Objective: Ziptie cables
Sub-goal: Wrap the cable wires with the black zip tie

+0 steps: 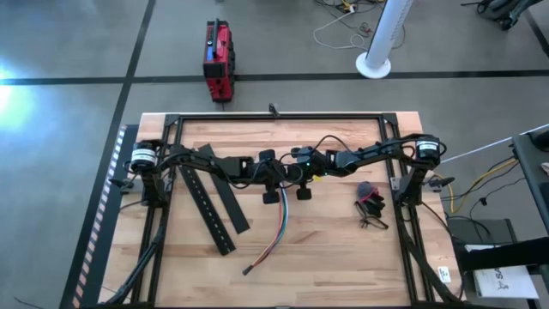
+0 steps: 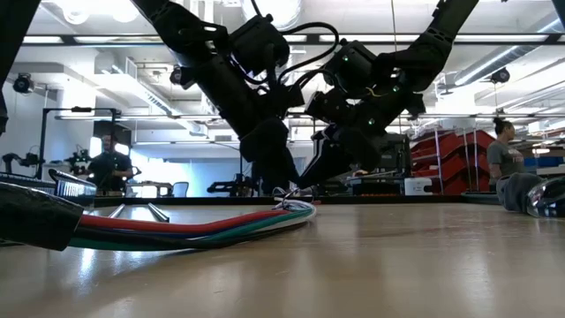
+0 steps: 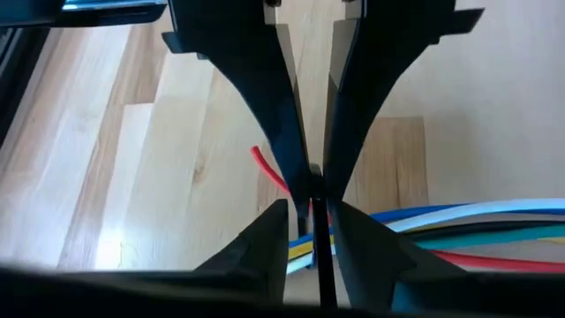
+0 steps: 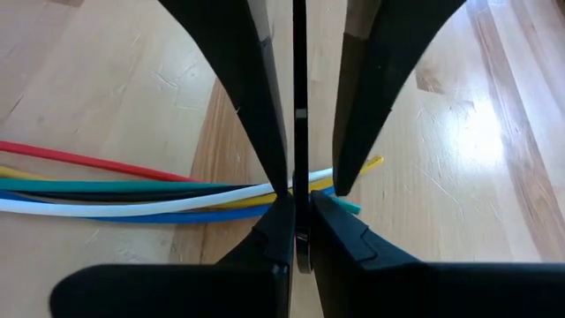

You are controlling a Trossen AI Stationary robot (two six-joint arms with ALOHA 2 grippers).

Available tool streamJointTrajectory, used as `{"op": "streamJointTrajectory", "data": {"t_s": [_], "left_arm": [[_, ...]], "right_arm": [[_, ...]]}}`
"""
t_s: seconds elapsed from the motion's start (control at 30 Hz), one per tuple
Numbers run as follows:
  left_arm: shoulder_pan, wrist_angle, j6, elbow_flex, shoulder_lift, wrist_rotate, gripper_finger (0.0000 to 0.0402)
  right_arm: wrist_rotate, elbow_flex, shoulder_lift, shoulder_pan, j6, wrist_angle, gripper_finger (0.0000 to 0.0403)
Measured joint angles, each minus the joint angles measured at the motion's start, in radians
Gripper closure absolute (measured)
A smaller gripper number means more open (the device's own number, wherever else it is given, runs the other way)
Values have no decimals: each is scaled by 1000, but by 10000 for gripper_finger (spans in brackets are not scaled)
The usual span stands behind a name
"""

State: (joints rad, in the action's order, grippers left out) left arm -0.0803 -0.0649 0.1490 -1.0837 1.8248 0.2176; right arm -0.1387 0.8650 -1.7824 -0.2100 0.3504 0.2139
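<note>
We're cinching the tie (image 4: 300, 106) round the cables (image 4: 132, 199): right gripper (image 4: 300, 208) clamped on it, left gripper (image 3: 313, 190) slightly open; next, pull taut

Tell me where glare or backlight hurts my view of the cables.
High view: glare only on the floor, cables evenly lit. Low view: ceiling lights leave the arms as silhouettes. Wrist views: dark fingers block part of the cables.
</note>
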Motion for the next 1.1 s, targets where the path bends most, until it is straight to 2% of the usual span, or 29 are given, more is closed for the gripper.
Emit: {"op": "streamJointTrajectory", "data": {"t_s": [0.2, 0.5, 0.83, 1.1], "left_arm": [[0, 0, 0, 0, 0, 0, 344], [0, 8, 0, 0, 0, 0, 395], [1, -7, -8, 0, -5, 7, 400], [1, -108, -30, 0, -54, 8, 401]], "right_arm": [[0, 0, 0, 0, -1, 0, 394], [2, 0, 0, 0, -2, 0, 394], [3, 1, 0, 0, -2, 0, 394], [1, 3, 0, 0, -2, 3, 394]]}}
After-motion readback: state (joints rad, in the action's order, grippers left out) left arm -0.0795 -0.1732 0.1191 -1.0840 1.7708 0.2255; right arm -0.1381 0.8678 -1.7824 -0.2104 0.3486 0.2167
